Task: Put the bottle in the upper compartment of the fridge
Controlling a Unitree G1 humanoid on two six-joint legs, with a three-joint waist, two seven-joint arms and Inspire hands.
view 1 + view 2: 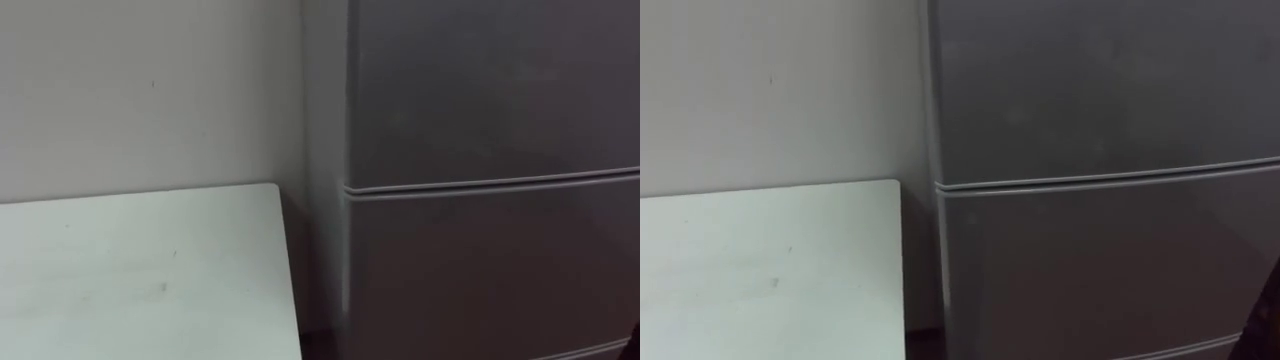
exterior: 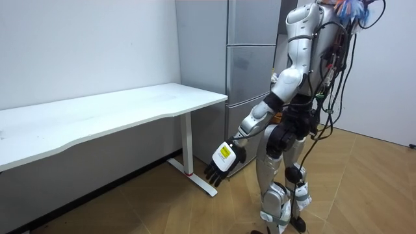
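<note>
A tall grey fridge (image 1: 490,260) stands right in front of me with its doors shut. The upper door (image 1: 490,90) meets the door below it at a pale seam (image 1: 480,186). In the room view I stand upright facing the fridge (image 2: 250,71). My left hand (image 2: 223,162) hangs low at my side beside the table's leg, fingers relaxed and pointing down, holding nothing.
A white table (image 1: 140,270) stands against the wall to the left of the fridge, with a narrow gap between them. In the room view the table (image 2: 117,110) runs along the wall on a white leg (image 2: 190,156). Wooden floor spreads behind me.
</note>
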